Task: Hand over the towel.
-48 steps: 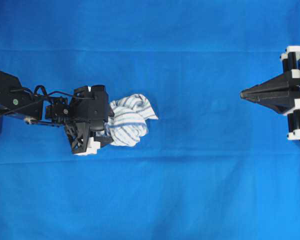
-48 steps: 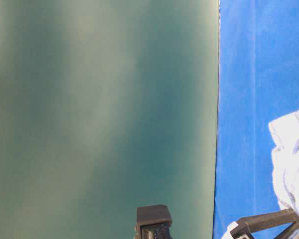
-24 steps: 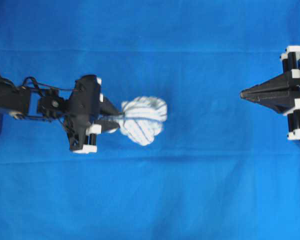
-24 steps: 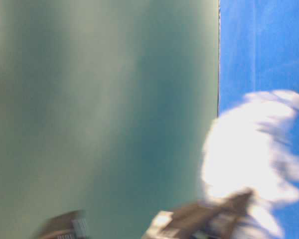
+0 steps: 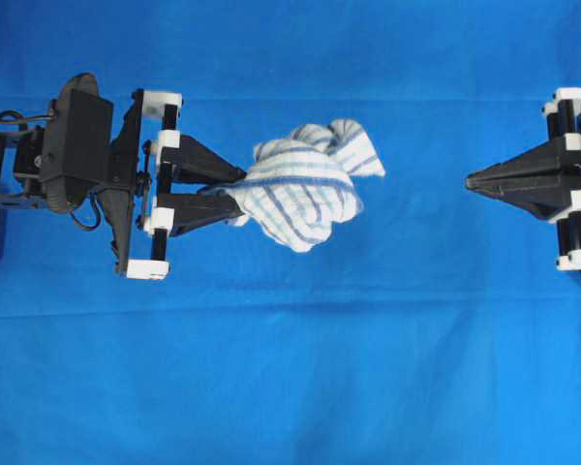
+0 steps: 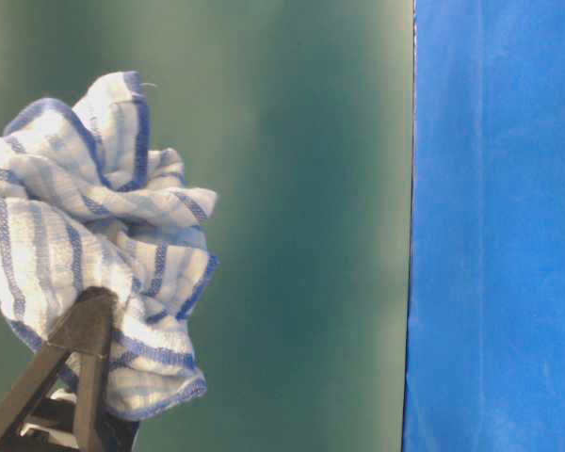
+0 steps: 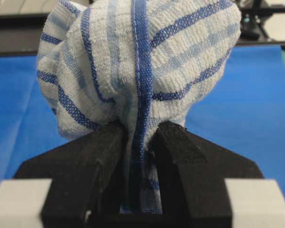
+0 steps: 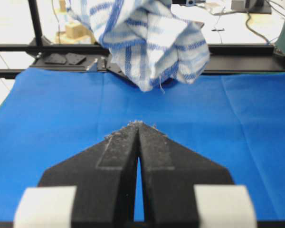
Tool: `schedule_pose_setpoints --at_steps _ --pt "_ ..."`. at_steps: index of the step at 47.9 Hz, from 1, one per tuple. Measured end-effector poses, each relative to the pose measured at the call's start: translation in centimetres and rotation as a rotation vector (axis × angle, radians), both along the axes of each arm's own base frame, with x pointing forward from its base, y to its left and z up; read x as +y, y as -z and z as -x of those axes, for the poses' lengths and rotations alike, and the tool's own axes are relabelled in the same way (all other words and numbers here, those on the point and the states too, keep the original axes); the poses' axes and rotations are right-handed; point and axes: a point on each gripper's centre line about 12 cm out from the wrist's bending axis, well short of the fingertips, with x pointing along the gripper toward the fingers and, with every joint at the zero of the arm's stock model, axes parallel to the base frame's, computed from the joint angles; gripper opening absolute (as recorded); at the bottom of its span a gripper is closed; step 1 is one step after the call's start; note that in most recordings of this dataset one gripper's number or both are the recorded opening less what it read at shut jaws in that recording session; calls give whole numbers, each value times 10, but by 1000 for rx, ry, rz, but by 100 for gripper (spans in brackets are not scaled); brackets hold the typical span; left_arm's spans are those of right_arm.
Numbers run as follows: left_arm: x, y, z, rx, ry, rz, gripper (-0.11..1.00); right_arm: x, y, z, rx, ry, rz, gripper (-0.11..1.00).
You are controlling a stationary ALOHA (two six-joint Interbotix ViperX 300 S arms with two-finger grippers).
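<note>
Pickup done: my left pincer (image 5: 234, 190) is clamping a fold of the towel (image 5: 305, 184), holding it clear above the blue worktop (image 5: 290, 368). Handover pending: my right pincer (image 5: 471, 180) is sitting fully closed and empty, well apart at the towel's 3 o'clock. Towel is bunching into a soft white ball with blue stripes.

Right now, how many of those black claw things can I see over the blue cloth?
2. The left gripper is on the left of the overhead view, clamped on the striped towel. The right gripper sits at the right edge, shut and empty, facing the towel. None seems hidden.
</note>
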Motion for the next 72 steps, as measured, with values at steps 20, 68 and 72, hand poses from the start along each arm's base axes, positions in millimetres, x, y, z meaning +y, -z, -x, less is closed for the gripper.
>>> schedule_pose_setpoints --at_steps 20,68,72 --pt "0 -1 0 -3 0 0 13 0 -3 -7 -32 0 -1 0" --pt "0 1 1 11 0 1 13 2 -17 -160 12 -19 51 71" --pt "0 1 0 11 0 -2 13 2 -17 -160 9 -18 49 71"
